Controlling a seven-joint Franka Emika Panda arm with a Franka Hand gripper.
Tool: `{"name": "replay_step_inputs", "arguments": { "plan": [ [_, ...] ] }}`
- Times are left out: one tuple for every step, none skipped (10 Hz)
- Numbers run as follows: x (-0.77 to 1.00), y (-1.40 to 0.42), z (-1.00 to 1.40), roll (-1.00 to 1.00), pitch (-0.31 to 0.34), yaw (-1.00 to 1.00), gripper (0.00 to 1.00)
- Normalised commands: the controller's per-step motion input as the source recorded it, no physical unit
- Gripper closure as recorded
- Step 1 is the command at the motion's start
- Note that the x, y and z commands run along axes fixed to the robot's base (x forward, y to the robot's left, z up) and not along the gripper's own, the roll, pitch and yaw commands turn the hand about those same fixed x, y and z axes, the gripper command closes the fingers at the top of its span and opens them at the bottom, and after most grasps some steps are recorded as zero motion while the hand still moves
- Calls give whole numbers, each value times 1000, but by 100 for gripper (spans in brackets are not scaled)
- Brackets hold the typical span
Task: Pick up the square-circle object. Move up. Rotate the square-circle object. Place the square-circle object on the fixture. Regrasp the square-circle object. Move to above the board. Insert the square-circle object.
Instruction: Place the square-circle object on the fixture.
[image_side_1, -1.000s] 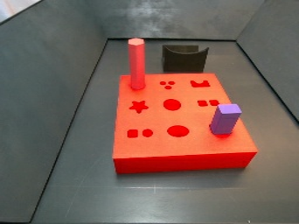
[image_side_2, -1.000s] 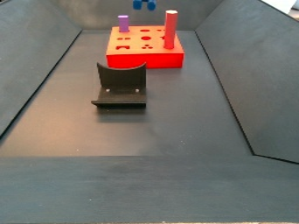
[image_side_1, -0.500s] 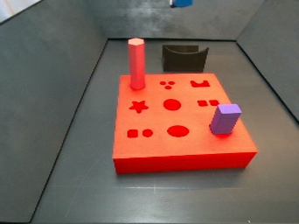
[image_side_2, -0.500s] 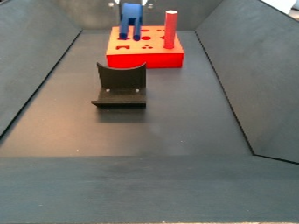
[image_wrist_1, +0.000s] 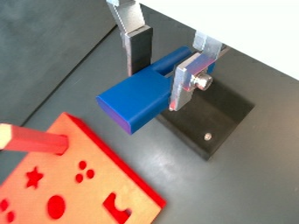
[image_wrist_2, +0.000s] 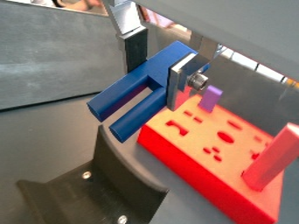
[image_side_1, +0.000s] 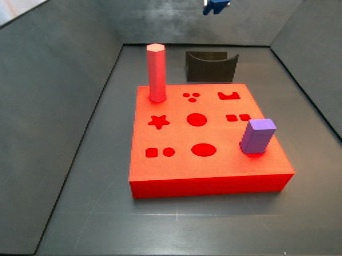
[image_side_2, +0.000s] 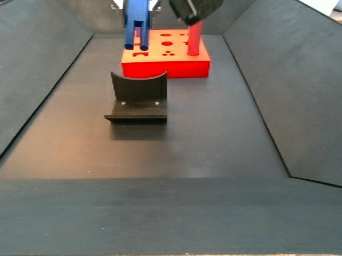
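The square-circle object (image_wrist_1: 138, 98) is a dark blue block with two peg-like legs (image_wrist_2: 126, 107). It hangs in the air, with my gripper (image_wrist_1: 163, 68) shut on its solid end. In a side view the object (image_side_2: 135, 22) hangs legs down, above the gap between the board (image_side_2: 168, 68) and the fixture (image_side_2: 138, 97). Another side view shows only a blue corner of it (image_side_1: 214, 5) at the top edge, above the fixture (image_side_1: 210, 66). Both wrist views show the fixture (image_wrist_1: 218, 124) and the red board (image_wrist_2: 216, 153) beneath it.
A tall red post (image_side_1: 156, 72) stands at the board's back left corner, and a purple block (image_side_1: 258, 136) stands near its right edge. The board (image_side_1: 207, 150) has several cut-out holes. Sloping dark walls (image_side_2: 40, 90) enclose the floor.
The blue object has come down into the side view and shifted from over the board towards the fixture. The board, post, purple block and fixture have not moved.
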Motion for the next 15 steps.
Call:
{"name": "replay_step_inputs", "arguments": {
  "plan": [
    [69, 52, -19, -600, 71, -77, 100],
    [69, 46, -20, -427, 60, -86, 100],
    [76, 37, -18, -279, 58, -86, 100],
    [131, 133, -1000, -1000, 168, -26, 100],
    [133, 139, -1000, -1000, 162, -38, 100],
    [148, 139, -1000, -968, 195, -89, 100],
    [160, 136, -1000, -827, 191, -117, 100],
    [166, 138, -1000, -624, 158, -154, 100],
    [168, 142, -1000, -518, 136, -168, 100],
    [176, 139, -1000, -317, 100, -184, 100],
    [185, 134, -1000, -208, 58, -184, 100],
    [176, 129, -910, -184, 25, -178, 100],
    [145, 106, -724, -181, 4, -164, 100],
    [123, 85, -548, -182, -15, -145, 100],
    [106, 73, -382, -174, -25, -126, 100]
  ]
}}
